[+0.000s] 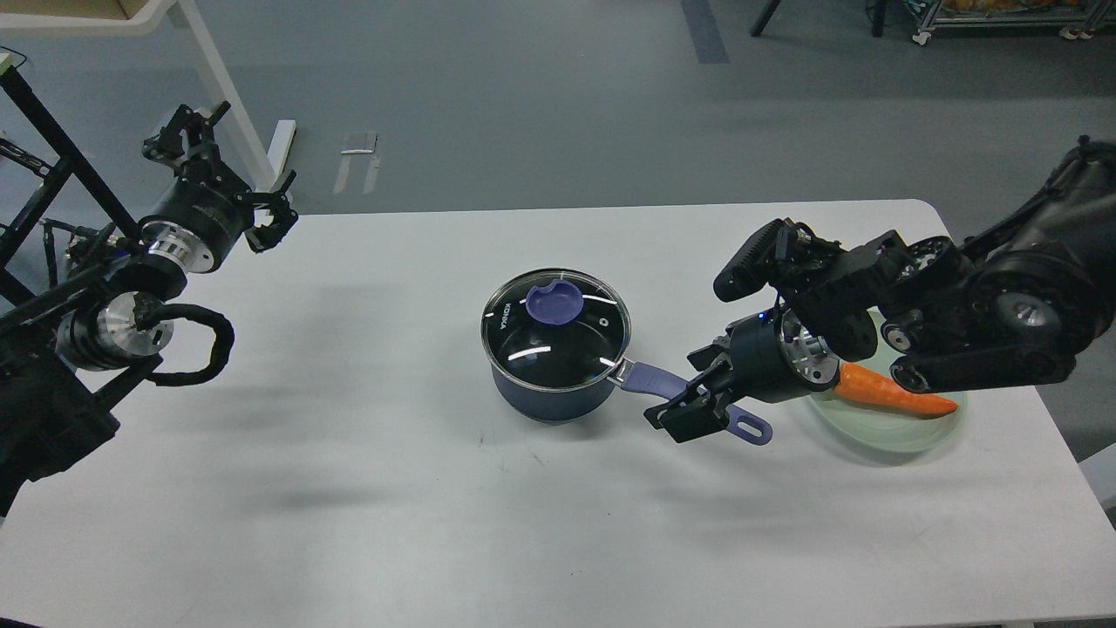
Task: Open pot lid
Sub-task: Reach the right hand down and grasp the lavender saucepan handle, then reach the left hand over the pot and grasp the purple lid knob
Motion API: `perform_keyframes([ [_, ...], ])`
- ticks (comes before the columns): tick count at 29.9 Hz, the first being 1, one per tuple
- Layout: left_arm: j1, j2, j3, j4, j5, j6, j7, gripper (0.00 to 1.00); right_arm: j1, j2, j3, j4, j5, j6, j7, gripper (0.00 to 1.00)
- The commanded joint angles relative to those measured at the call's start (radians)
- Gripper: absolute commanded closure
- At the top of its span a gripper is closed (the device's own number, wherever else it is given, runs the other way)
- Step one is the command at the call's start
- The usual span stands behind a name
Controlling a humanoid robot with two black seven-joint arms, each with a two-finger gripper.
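Note:
A dark blue pot (547, 390) stands mid-table with its glass lid (558, 336) on, a purple knob (554, 303) at the lid's top. Its purple handle (649, 378) points right and toward me. My right gripper (696, 397) is low over the outer part of that handle, its jaws open with one finger on each side of it; I cannot tell if they touch it. My left gripper (240, 157) is open and empty, raised above the table's far left corner, well away from the pot.
A pale green plate (872, 440) with an orange carrot (898, 397) sits right of the pot, partly hidden by my right arm. The white table (392, 488) ends close behind the left gripper. A white frame leg stands beyond it.

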Motion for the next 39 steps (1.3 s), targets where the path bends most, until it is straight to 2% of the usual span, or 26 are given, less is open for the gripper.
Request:
perform_keyframes([
  [1,-0.01,-0.002,0.0,0.0,0.033,0.004,0.0,0.01,-0.036,0.0,-0.007,-0.033,-0.028,-0.002,0.0,0.22],
  [10,-0.027,-0.01,0.0,0.0,0.079,0.01,0.002,0.01,-0.088,0.001,-0.004,-0.065,-0.031,-0.002,-0.001,0.34],
  [15,-0.044,-0.016,0.0,-0.021,0.184,0.015,0.003,0.01,-0.09,-0.002,0.004,-0.073,-0.031,-0.002,-0.001,0.51],
  [20,-0.079,-0.017,0.0,-0.107,0.407,0.033,0.005,0.01,-0.088,-0.003,0.005,-0.07,-0.031,-0.002,-0.003,0.64],
  [24,-0.113,-0.019,0.014,-0.162,0.592,0.048,0.005,0.01,-0.09,-0.005,0.007,-0.07,-0.03,-0.002,-0.003,0.7],
  [31,-0.182,-0.068,0.081,-0.217,0.96,0.061,0.002,0.01,-0.09,-0.003,0.016,-0.073,-0.031,-0.002,-0.003,0.77],
  [37,-0.187,-0.118,0.095,-0.374,1.475,0.111,0.005,0.01,-0.091,0.0,0.022,-0.074,-0.027,0.0,-0.003,0.77],
  [39,-0.199,-0.14,0.129,-0.389,1.655,0.127,0.008,0.01,-0.091,0.0,0.03,-0.073,-0.025,0.0,-0.003,0.77],
])
